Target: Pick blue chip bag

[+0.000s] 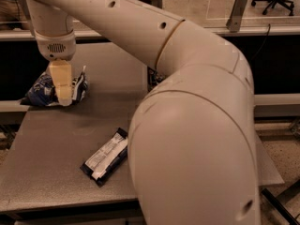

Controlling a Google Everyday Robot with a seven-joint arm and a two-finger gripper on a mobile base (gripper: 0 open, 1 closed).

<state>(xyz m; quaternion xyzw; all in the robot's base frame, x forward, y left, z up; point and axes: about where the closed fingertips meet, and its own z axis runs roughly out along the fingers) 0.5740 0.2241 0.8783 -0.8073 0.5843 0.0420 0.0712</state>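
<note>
The blue chip bag (38, 92) is a crumpled dark-blue foil bag with white lettering. It lies at the far left edge of the grey table (47, 144). My gripper (63, 90) hangs straight down from the cream wrist and sits right in front of the middle of the bag, low over it. It covers the bag's centre, and bag shows on both sides of it. Whether it touches the bag is not visible.
A flat black bar wrapper (105, 156) with a white label lies near the table's front middle. My large cream arm (197, 125) fills the right half of the view and hides the table behind it. A counter rail (262, 31) runs along the back.
</note>
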